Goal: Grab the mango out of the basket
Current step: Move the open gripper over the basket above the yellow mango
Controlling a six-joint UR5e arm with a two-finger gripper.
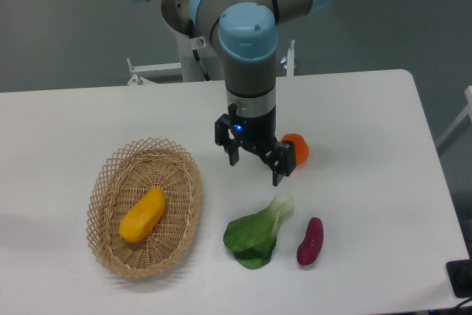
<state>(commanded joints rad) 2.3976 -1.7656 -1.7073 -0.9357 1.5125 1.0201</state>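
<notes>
1. The mango lies inside the basket, near its middle, slanted with its upper end toward the right and its lower end toward the left. Nothing touches it but the basket floor.
2. The basket sits on the left part of the white table, its long axis running from upper right to lower left, with the lacy rim open all round.
3. The gripper hangs above the table to the right of the basket, well apart from the mango. Its two dark fingers point down and are spread, with a clear gap between them and nothing held.
4. A blue light glows on the gripper body just under the grey wrist of the arm, which comes down from the top of the view.
5. An orange fruit rests on the table just behind and to the right of the gripper; part of it is hidden by the right finger, so whether they touch cannot be told.
6. A leafy green, with a pale stalk and dark leaves, lies on the table below the gripper, between the basket and a dark purple vegetable.
7. The purple vegetable lies just beside the green's right side, standing nearly upright in the picture, apart from the basket.
</notes>
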